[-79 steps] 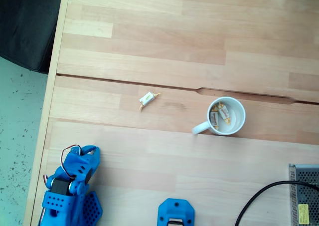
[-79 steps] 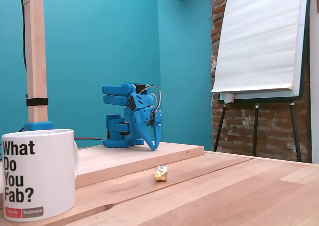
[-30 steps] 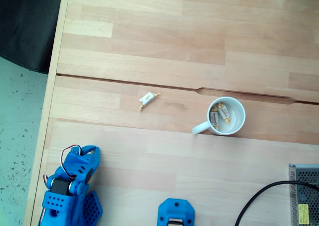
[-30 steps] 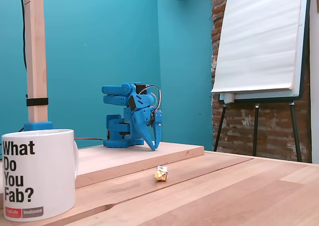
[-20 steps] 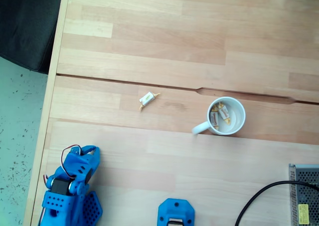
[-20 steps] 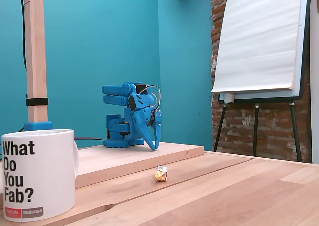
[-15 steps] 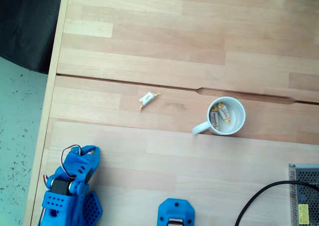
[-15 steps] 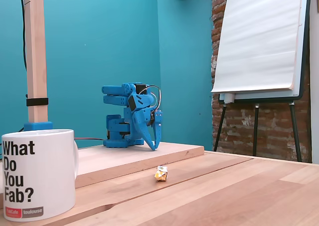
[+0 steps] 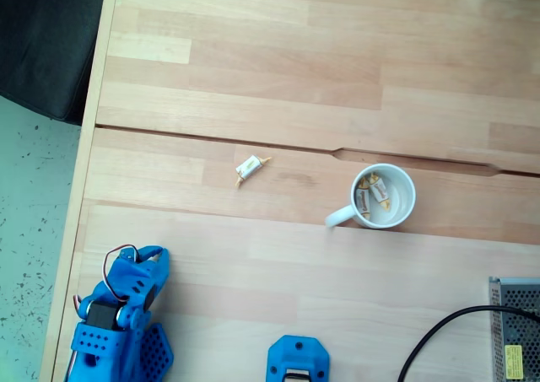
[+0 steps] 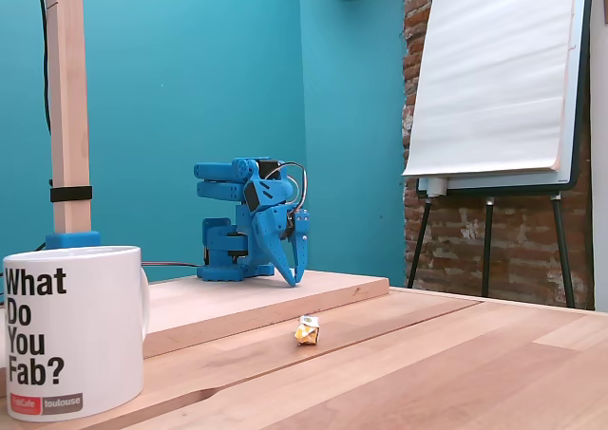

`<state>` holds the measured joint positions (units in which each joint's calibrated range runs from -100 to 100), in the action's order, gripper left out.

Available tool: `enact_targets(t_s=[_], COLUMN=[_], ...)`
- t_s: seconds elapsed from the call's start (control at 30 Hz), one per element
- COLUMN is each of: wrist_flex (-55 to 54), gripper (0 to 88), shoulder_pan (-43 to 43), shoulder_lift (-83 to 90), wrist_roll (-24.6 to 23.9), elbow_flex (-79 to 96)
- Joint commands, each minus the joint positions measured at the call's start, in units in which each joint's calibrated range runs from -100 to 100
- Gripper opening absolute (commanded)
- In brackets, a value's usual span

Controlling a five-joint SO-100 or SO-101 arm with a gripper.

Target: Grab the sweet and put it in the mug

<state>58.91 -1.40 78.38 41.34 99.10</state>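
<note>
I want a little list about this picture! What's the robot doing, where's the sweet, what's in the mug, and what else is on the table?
arm: blue, folded up at the table's corner
gripper: tips pointing down at the wood, looks shut, holding nothing
sweet: lying on the table, apart from the mug and far from the gripper
mug: white, upright, handle toward lower left in the top-down fixed view
inside mug: two wrapped sweets already there
mug's words: "What Do You Fab?"
also there: black cable, metal box
</note>
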Motion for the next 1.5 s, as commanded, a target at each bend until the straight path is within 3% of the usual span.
enact_targets(t_s=[0.0, 0.9, 1.47], wrist_flex=[0.20, 1.09, 1.25], gripper=[0.0, 0.0, 0.0], shoulder_pan=[0.53, 0.31, -0.48], shoulder_lift=[0.53, -2.22, -50.41], wrist_roll=[-0.10, -0.10, -0.83], elbow_flex=[0.90, 0.45, -25.95])
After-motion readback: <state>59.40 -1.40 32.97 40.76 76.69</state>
